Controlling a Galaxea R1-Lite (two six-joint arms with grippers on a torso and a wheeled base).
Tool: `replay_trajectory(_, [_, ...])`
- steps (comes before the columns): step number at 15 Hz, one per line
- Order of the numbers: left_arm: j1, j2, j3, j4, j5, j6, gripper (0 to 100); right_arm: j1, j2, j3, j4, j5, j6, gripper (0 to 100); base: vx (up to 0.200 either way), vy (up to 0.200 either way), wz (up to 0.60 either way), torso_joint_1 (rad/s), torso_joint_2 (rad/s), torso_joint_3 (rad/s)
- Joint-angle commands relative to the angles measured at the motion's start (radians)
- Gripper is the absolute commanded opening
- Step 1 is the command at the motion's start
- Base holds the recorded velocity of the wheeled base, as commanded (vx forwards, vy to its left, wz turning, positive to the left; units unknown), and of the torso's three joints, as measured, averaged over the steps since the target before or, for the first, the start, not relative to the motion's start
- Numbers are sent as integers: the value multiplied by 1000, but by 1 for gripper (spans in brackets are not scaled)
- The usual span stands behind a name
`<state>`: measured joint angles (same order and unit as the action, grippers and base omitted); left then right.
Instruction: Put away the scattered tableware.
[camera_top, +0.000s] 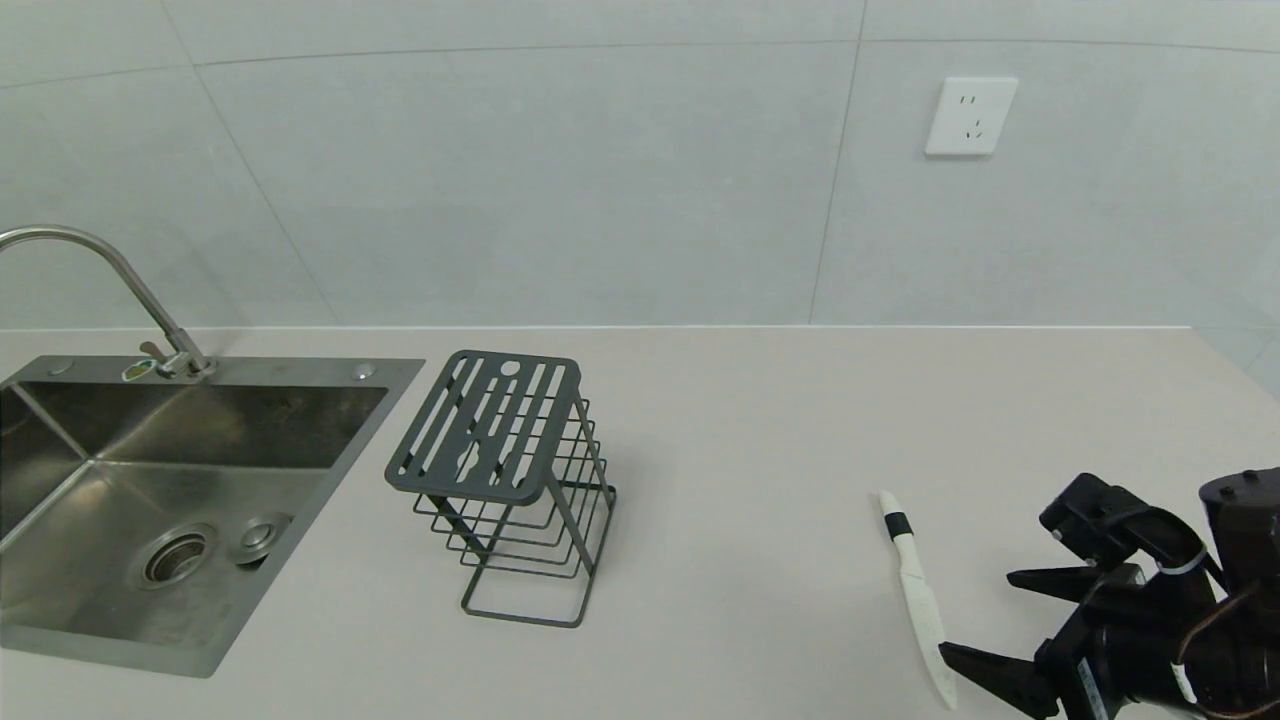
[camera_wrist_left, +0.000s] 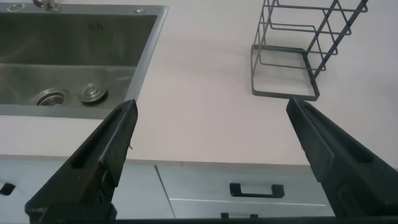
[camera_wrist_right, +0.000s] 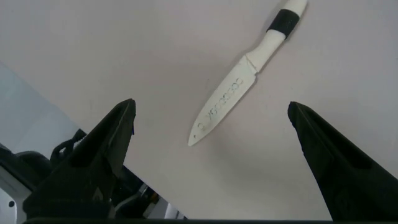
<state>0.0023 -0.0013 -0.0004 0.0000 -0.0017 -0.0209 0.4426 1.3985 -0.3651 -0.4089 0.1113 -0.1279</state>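
Right gripper (camera_top: 985, 615) spread wide, empty, just beside white knife (camera_top: 915, 590) lying flat near table (camera_top: 750, 450) front edge, right side. Left gripper (camera_wrist_left: 211, 104) spread too. Risk: closing fingers nudge flat knife, blade tip skids off edge. Slotted rack (camera_top: 510, 470) well apart, so weak pinch could drop it mid-carry.

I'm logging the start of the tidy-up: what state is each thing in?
White knife: lying flat on the counter, loose.
Knife rack: upright, slots empty.
Sink: empty.
Tap: off.
Drawer: shut.
Left pincer: open, empty.
Right pincer: open, empty, near the knife's blade.
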Motion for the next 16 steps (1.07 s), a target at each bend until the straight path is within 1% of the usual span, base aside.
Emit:
replay_trajectory(1, [1,1,0,0,0,-1,100,8,33,-6,4,-8,8,100,0,0,0,0,0,0])
replay_trajectory(4, [1,1,0,0,0,-1,100,47,97,-32,1,-53,71,100,0,0,0,0,0,0])
replay_trajectory(7, [1,1,0,0,0,-2,100,111,204,-81,-2,-199,192,100,0,0,0,0,0,0])
replay_trajectory(8, [1,1,0,0,0,-2,100,113,235,-100,-2,-216,212,100,0,0,0,0,0,0])
replay_trajectory(10, [1,1,0,0,0,-2,100,113,280,-124,-11,-236,214,100,0,0,0,0,0,0])
replay_trajectory(13, [1,1,0,0,0,-2,100,111,367,-137,-91,-282,212,100,0,0,0,0,0,0])
replay_trajectory(14, [1,1,0,0,0,-2,100,111,381,-137,-103,-288,212,100,0,0,0,0,0,0])
replay_trajectory(16, [1,1,0,0,0,-2,100,107,415,-143,-126,-332,212,100,0,0,0,0,0,0])
